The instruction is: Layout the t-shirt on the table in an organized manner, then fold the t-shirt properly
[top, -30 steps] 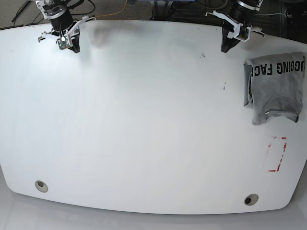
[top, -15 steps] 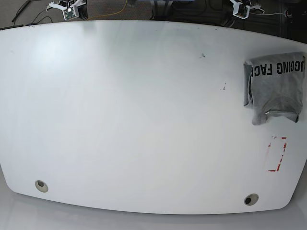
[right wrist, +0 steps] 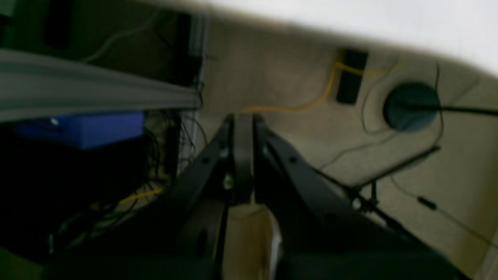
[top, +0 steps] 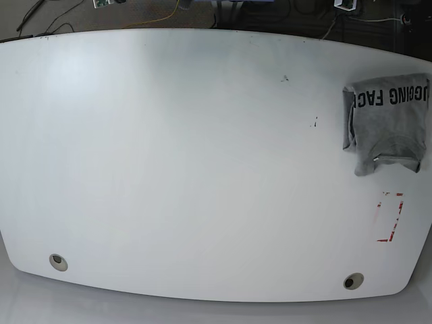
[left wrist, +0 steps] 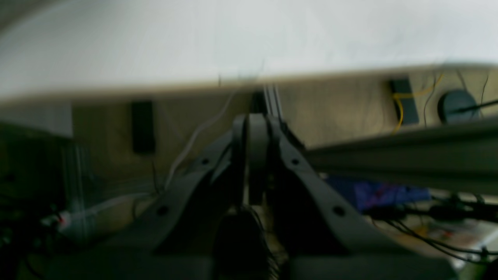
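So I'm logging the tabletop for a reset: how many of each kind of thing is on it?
Grey t-shirt, folded, near the table's edge: 1
Round holes: 2
Red rectangular outline mark: 1
Total: 4

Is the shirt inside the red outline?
No, the shirt lies folded above the red outline, apart from it, near the table's edge.

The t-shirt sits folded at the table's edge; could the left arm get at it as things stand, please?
Probably yes: the t-shirt lies uncovered with nothing around it, on the left arm's side. The left gripper is shut and pulled back beyond the table edge.
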